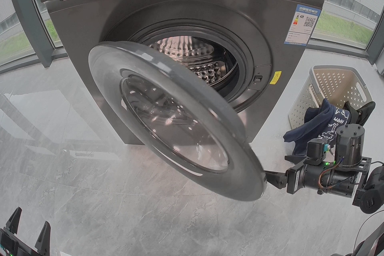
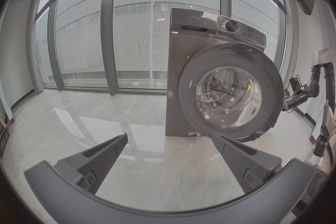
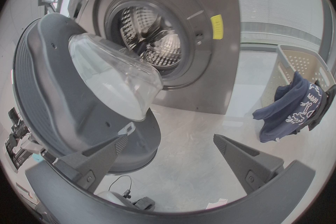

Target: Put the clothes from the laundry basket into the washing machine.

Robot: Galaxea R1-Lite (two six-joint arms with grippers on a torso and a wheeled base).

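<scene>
The grey washing machine (image 1: 188, 9) stands with its round door (image 1: 176, 121) partly open, and the steel drum (image 1: 196, 57) shows bare metal. A beige laundry basket (image 1: 340, 83) sits on the floor to the machine's right, with a navy printed garment (image 1: 320, 125) and a dark one draped over its front rim. My right gripper (image 1: 282, 171) is open, low beside the door's outer edge, with one finger (image 3: 105, 154) close to the door's inner rim (image 3: 52, 95). The navy garment (image 3: 290, 109) hangs off to its side. My left gripper (image 1: 30, 225) is open and holds nothing, low at the near left.
Glossy grey tile floor (image 1: 100, 189) spreads in front of the machine. Glass walls with dark frames (image 2: 108, 25) stand behind and to the left. The open door juts out into the space between my arms. The left wrist view takes in my right arm (image 2: 297, 95) beyond the door (image 2: 231, 91).
</scene>
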